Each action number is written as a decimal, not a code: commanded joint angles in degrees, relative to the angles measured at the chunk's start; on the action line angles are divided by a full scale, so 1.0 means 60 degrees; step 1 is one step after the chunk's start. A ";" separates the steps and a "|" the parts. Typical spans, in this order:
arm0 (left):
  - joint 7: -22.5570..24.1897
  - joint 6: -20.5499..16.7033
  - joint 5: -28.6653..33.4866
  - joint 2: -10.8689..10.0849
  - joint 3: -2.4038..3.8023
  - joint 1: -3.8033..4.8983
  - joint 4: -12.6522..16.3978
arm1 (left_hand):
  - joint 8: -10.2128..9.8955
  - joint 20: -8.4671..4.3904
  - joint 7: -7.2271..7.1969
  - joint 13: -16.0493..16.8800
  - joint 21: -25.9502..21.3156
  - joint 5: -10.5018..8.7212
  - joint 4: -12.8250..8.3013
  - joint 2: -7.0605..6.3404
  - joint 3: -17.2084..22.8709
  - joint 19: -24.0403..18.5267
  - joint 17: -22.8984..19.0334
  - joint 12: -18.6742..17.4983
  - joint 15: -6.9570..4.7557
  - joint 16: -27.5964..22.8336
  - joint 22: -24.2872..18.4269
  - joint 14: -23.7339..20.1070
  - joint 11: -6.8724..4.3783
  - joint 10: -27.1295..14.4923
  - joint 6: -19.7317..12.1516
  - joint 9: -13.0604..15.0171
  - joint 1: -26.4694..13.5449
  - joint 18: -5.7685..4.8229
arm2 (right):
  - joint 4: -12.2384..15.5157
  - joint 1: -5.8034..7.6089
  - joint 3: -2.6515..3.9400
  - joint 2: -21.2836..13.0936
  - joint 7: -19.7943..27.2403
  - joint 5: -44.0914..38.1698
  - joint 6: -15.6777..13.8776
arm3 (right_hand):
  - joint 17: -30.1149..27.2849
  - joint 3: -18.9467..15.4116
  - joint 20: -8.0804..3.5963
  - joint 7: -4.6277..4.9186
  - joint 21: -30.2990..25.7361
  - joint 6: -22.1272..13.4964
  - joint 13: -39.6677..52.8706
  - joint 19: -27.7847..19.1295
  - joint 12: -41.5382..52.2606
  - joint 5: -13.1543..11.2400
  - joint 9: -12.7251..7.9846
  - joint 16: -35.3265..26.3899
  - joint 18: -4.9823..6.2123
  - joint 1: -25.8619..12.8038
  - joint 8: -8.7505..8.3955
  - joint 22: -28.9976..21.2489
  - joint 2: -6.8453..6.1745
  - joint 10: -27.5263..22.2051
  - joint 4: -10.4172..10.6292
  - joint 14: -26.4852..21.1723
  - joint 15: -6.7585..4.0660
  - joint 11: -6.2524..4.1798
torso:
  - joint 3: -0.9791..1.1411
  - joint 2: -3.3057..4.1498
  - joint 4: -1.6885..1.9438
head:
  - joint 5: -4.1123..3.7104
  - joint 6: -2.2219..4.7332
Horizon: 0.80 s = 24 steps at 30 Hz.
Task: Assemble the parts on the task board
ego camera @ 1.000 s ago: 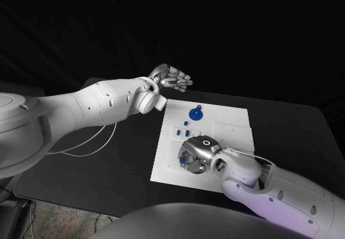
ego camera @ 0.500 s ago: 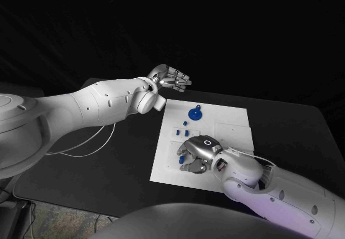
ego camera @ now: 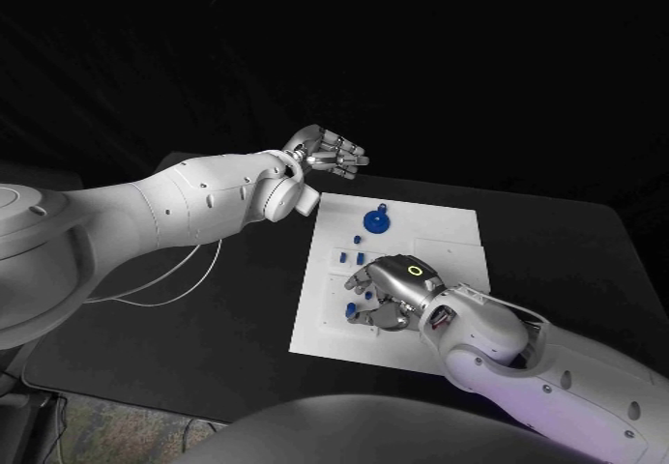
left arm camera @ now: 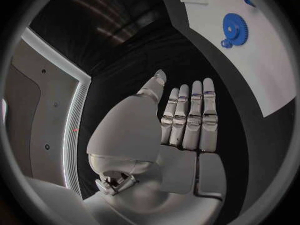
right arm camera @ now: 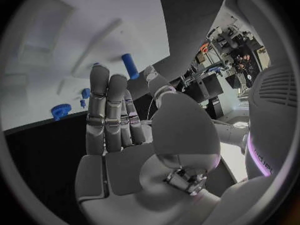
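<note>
Right robot hand (ego camera: 392, 293), blue peg at fingertips, over white board (ego camera: 453, 232) | left robot hand (ego camera: 327, 153) open, flat, beyond board | blue gear (ego camera: 376, 221) on board

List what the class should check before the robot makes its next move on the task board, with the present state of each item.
1. Left robot hand free: ok, it holds nothing, fingers straight, beyond the far edge of the task board.
2. Right robot hand over the board: ok, above its near part.
3. Blue peg gripped: cannot tell; it sits at the right hand's fingertips, but contact is unclear.
4. Blue gear clear of both hands: ok, it is at the board's far end.
5. Small blue pieces untouched: ok, they are between the gear and the right hand.
</note>
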 commanded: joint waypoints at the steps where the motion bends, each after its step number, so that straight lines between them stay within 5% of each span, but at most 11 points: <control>1: 0.0076 0.0103 0.0057 -0.0013 0.0007 -0.0002 0.0005 | -0.0025 0.0065 -0.0017 0.0011 0.0038 -0.0035 0.0011 0.0095 -0.0028 -0.0029 -0.0006 0.0002 0.0026 -0.0040 -0.0012 -0.0072 0.0007 -0.0075 -0.0019 0.0008 -0.0009 0.0013 | 0.0184 0.0010 0.0289 -0.0275 0.0186 0.0821 -0.0422 | 0.0011 -0.0048 0.0055 -0.0015 0.0027 0.0084 0.0005 0.0391 0.0129 0.0023 0.0016 0.0069 0.0091 -0.0124 -0.0020 0.0000 0.0071 0.0169 0.0196 0.0066 0.0071 -0.0049 | -0.0003 -0.0015 -0.0009 | -0.0101 0.0052; 7: 0.0182 0.0059 0.0062 -0.0081 0.0006 -0.0004 0.0017 | -0.0025 0.0062 -0.0002 0.0011 0.0044 -0.0036 0.0015 0.0079 -0.0065 -0.0014 0.0001 0.0002 0.0015 -0.0036 -0.0013 -0.0034 -0.0001 -0.0044 -0.0070 0.0008 -0.0006 0.0019 | 0.0304 0.0052 0.0990 -0.0860 0.0222 0.2639 -0.0365 | -0.0029 -0.0369 -0.0005 -0.0109 0.0182 0.0325 0.0023 0.0393 0.0256 0.0348 0.0102 0.0101 0.0074 -0.0396 -0.0021 0.0029 0.0294 0.0522 0.0653 0.0105 -0.0009 -0.0163 | -0.0003 -0.0017 0.0000 | -0.0243 0.0168; 13: 0.0330 0.0011 0.0150 -0.0129 0.0005 -0.0043 -0.0022 | -0.0021 0.0051 -0.0012 0.0008 0.0041 -0.0021 0.0015 0.0098 -0.0050 -0.0017 0.0003 -0.0002 -0.0005 -0.0035 -0.0014 0.0024 -0.0023 0.0021 -0.0045 0.0009 0.0010 0.0008 | 0.0081 0.0135 0.1663 -0.1517 0.0164 0.4587 0.0154 | 0.0028 -0.0453 -0.0316 -0.0398 0.0661 0.0849 0.0499 0.0427 0.0941 0.1026 0.0424 0.0143 -0.0105 -0.0582 -0.0008 0.0225 0.0740 0.1974 0.0848 0.0223 -0.0376 -0.0659 | 0.0003 -0.0049 -0.0013 | -0.0422 0.0223; 15: 0.0376 0.0001 0.0181 -0.0139 0.0005 -0.0065 -0.0029 | -0.0023 0.0041 -0.0016 0.0008 0.0045 -0.0021 0.0017 0.0103 -0.0043 -0.0010 0.0003 0.0000 -0.0013 -0.0035 -0.0012 0.0048 -0.0027 0.0031 -0.0037 0.0009 0.0013 0.0002 | -0.0076 0.0146 0.1766 -0.1702 0.0053 0.5034 0.0388 | 0.0079 -0.0426 -0.0483 -0.0466 0.0969 0.0904 0.1238 0.0448 0.1513 0.1233 0.0451 0.0182 -0.0238 -0.0539 -0.0042 0.0340 0.0792 0.2361 0.0756 0.0297 -0.0516 -0.0862 | 0.0002 -0.0079 -0.0024 | -0.0457 0.0235; 17: 0.0416 0.0001 0.0217 -0.0152 0.0004 -0.0092 -0.0035 | -0.0024 0.0025 -0.0020 0.0007 0.0055 -0.0016 0.0016 0.0113 -0.0030 0.0009 0.0006 -0.0001 -0.0030 -0.0032 -0.0007 0.0095 -0.0040 0.0066 -0.0031 0.0008 0.0022 -0.0001 | -0.0248 0.0154 0.1831 -0.1877 -0.0138 0.5360 0.0735 | 0.0217 -0.0380 -0.0581 -0.0483 0.1360 0.0912 0.3474 0.0436 0.2738 0.1228 0.0508 0.0263 -0.0397 -0.0669 -0.0024 0.0428 0.0849 0.1636 0.0633 0.0290 -0.0565 -0.0903 | 0.0002 -0.0116 -0.0048 | -0.0478 0.0240; 21: 0.0523 0.0110 0.0347 -0.0190 0.0004 -0.0159 -0.0037 | -0.0026 -0.0025 -0.0011 0.0006 0.0114 -0.0008 0.0016 0.0132 -0.0003 0.0124 0.0010 -0.0003 -0.0070 -0.0033 0.0021 0.0209 -0.0050 0.0086 -0.0059 0.0007 0.0033 0.0021 | -0.0655 0.0161 0.1901 -0.2216 -0.0635 0.5922 0.1518 | 0.0332 -0.0058 -0.0595 -0.0532 0.1479 0.0912 0.5815 0.0422 0.4138 0.0647 0.0714 0.0336 -0.0409 -0.0762 -0.0026 0.0419 0.0949 0.1114 0.0680 0.0270 -0.0599 -0.0980 | 0.0011 -0.0188 -0.0066 | -0.0569 0.0212; 22: 0.0563 0.0135 0.0373 -0.0213 0.0004 -0.0174 -0.0024 | -0.0025 -0.0033 -0.0012 0.0006 0.0123 -0.0008 0.0017 0.0141 0.0004 0.0145 0.0009 -0.0002 -0.0077 -0.0030 0.0025 0.0234 -0.0054 0.0096 -0.0060 0.0007 0.0034 0.0027 | -0.0755 0.0162 0.1910 -0.2295 -0.0750 0.6024 0.1644 | 0.0433 0.0194 -0.0629 -0.0528 0.1458 0.0845 0.7035 0.0423 0.4880 0.0654 0.0911 0.0402 -0.0439 -0.0817 -0.0069 0.0388 0.0886 0.0535 0.0724 0.0240 -0.0607 -0.1010 | 0.0014 -0.0205 -0.0072 | -0.0583 0.0188; 24: 0.0633 0.0162 0.0431 -0.0257 0.0004 -0.0206 -0.0002 | -0.0019 -0.0034 -0.0018 0.0007 0.0125 -0.0006 0.0022 0.0146 0.0005 0.0151 0.0007 0.0000 -0.0081 -0.0034 0.0025 0.0245 -0.0061 0.0115 -0.0044 0.0010 0.0025 0.0027 | -0.0903 0.0162 0.1923 -0.2431 -0.0947 0.6169 0.1793 | 0.0671 0.0234 -0.0604 -0.0617 0.1543 0.1044 0.7451 0.0429 0.5125 0.0682 0.1193 0.0597 -0.0427 -0.0948 -0.0033 0.0425 0.0860 0.0741 0.0800 0.0220 -0.0617 -0.0997 | 0.0017 -0.0235 -0.0094 | -0.0612 0.0173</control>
